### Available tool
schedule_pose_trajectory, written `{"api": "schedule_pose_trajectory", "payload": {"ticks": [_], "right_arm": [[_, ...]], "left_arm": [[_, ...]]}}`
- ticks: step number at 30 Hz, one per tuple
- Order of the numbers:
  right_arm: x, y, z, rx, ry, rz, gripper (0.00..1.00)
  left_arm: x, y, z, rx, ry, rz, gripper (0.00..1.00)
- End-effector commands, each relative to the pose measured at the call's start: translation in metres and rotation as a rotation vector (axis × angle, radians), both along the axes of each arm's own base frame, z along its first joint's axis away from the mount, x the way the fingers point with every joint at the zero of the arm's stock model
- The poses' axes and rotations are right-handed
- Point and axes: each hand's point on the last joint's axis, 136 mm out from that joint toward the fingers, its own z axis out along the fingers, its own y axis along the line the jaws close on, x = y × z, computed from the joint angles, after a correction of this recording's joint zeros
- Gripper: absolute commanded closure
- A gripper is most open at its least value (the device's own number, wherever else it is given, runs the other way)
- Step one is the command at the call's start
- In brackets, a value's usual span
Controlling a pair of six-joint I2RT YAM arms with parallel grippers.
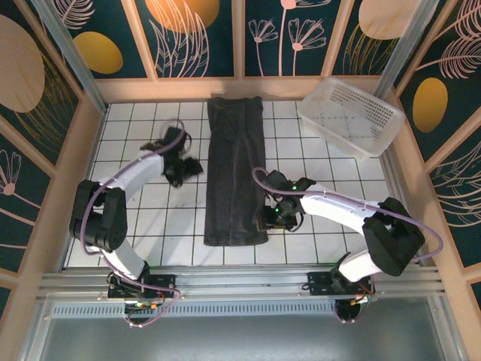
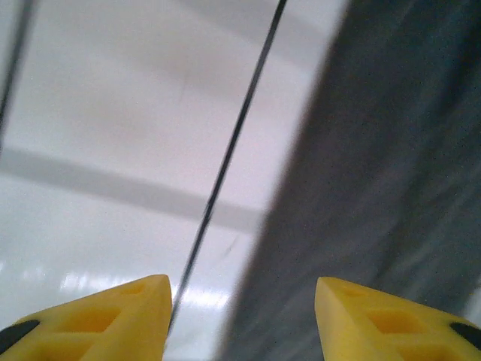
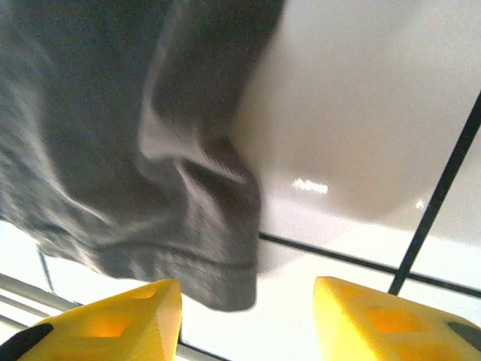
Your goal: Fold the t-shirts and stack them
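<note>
Yellow-tipped, my left fingers are hanging spread and empty beside the left edge of the t-shirt. My right fingers are gaping, empty, at its near right corner, probably for the next fold. It is lying as a long strip on the tiled surface, and the white basket is sitting well apart.
</note>
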Motion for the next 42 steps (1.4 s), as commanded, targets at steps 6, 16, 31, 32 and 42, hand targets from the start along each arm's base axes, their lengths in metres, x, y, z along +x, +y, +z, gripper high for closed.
{"api": "schedule_pose_trajectory", "payload": {"ticks": [6,16,31,32,42], "right_arm": [[-0.013,0.024,-0.024,0.019,0.079,0.113,0.5],[-0.005,0.035,-0.029,0.019,0.092,0.094,0.74],[-0.006,0.042,-0.016,0.058,0.107,0.063,0.97],[-0.007,0.041,-0.014,0.057,0.108,0.062,0.98],[-0.054,0.031,0.004,0.129,0.232,0.103,1.0]], "left_arm": [[-0.162,-0.039,-0.023,-0.126,0.323,-0.319,0.43],[-0.174,-0.049,-0.046,-0.097,0.401,-0.386,0.47],[-0.167,-0.079,-0.049,-0.171,0.412,-0.438,0.89],[-0.167,-0.076,-0.049,-0.159,0.411,-0.436,0.95],[-0.215,-0.047,-0.048,-0.173,0.47,-0.37,1.0]]}}
